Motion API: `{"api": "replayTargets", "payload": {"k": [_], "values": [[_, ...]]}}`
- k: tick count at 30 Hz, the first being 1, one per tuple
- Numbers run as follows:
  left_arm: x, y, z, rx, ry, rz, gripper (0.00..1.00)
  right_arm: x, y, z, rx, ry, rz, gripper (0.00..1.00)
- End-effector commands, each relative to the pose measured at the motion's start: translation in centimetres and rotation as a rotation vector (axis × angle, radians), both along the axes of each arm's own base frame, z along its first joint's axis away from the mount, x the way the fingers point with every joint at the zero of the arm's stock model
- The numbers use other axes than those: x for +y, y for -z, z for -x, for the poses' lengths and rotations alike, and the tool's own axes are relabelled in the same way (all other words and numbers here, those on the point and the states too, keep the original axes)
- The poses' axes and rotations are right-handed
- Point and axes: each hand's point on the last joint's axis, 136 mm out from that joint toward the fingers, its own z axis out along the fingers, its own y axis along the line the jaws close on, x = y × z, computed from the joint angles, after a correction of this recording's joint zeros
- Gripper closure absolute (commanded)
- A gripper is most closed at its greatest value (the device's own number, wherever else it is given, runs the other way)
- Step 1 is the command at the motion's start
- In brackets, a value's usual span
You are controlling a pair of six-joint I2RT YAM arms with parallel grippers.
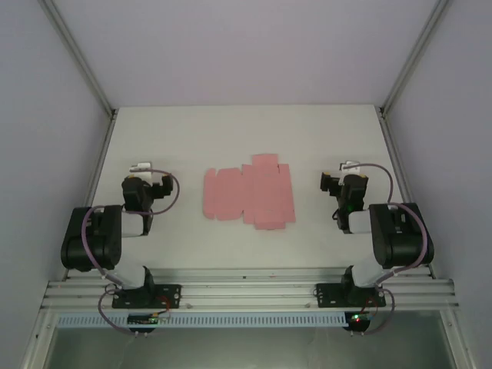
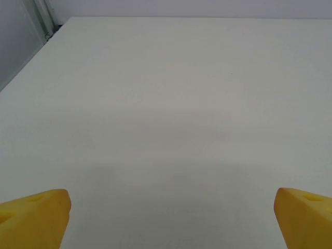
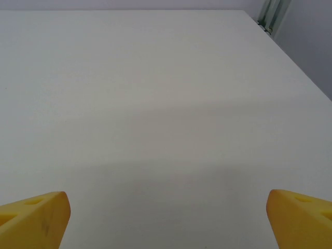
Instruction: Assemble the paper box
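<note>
Top external gives us the paper box (image 1: pixel 250 194) as a flat pink die-cut sheet, flaps spread. It lies on the white table (image 1: pixel 192 131) midway between the two arms and touches neither. From up here the left gripper (image 1: pixel 147 175) and right gripper (image 1: pixel 346 175) are dark lumps at the wrists, and we can't make out their fingers. The wrist views help. On the left, two yellow fingertips (image 2: pixel 36 215) sit far apart at the bottom corners, cut off by the frame, with bare table between them. On the right it's the same: yellow fingertips (image 3: pixel 298 215) spread wide, released, gripping nothing. We catch the table's left edge and a metal frame post (image 2: pixel 44 18) at far left, and another frame post (image 3: pixel 270 13) at far right. Plenty of open tabletop runs beyond the sheet toward the far wall (image 1: pixel 246 46).
</note>
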Motion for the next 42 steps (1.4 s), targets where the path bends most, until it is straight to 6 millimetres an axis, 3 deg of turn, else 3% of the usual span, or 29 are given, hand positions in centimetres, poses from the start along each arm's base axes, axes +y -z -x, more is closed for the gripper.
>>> {"api": "replayTargets", "payload": {"k": [1,31,34,39,42], "values": [[-0.4,-0.6,-0.5,-0.013,0.026,-0.010,0.00,-0.2,-0.2,0.1,-0.016,0.016,0.000,0.01],[-0.3,-0.6,-0.5,-0.014,0.025,-0.008,0.01,0.3,0.1,0.1,-0.003,-0.011,-0.021,0.01],[0.4,-1.5,-0.7,-0.008,-0.020,-0.004,0.00,0.3,-0.6,0.1,-0.016,-0.010,-0.017,0.01],[0.7,-4.4,-0.4,0.050,-0.054,0.040,0.00,0.6,-3.8,0.0,0.009,-0.011,0.005,0.01],[-0.3,-5.9,-0.1,0.090,-0.045,0.139,0.00,1.4,-5.3,0.0,0.068,-0.017,-0.029,0.01]]}}
